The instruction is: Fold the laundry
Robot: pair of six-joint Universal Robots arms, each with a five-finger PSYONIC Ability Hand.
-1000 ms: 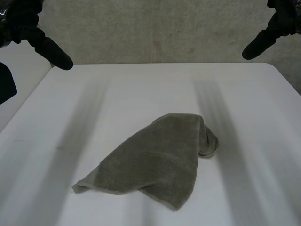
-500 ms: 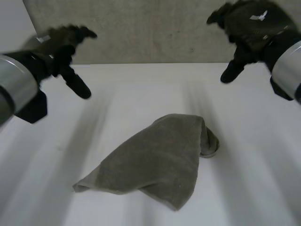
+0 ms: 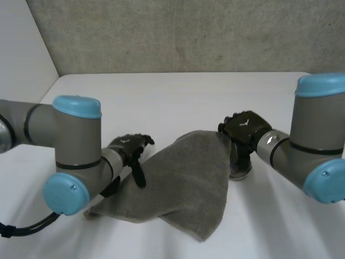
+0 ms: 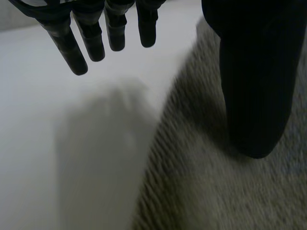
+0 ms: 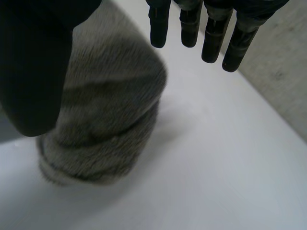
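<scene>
The white counter (image 3: 178, 91) carries the whole scene and meets a grey wall (image 3: 178, 32) on the far side of the towel. The left arm (image 3: 75, 156) reaches in on the towel's left side and the right arm (image 3: 318, 145) on its right side; both show grey joints and light-blue caps. The grey-green towel (image 3: 183, 183) lies crumpled on the counter between the two arms. It is spread loosely, with one corner pointing toward the robot and its far right end bunched into a thick roll (image 3: 240, 170). The left hand (image 3: 129, 148) sits at the towel's left edge. In the left wrist view its fingers (image 4: 96, 38) are straight and hang above bare counter just beside the towel (image 4: 216, 191), while its thumb (image 4: 254, 86) stands well apart from them over the cloth; it grasps nothing. The right hand (image 3: 245, 129) sits at the towel's bunched end. In the right wrist view its fingers (image 5: 211, 33) are straight and lie beyond the roll (image 5: 110, 129), with its thumb (image 5: 33, 72) on the near side of the roll. The hand is spread, with the roll in the gap and nothing clamped.
</scene>
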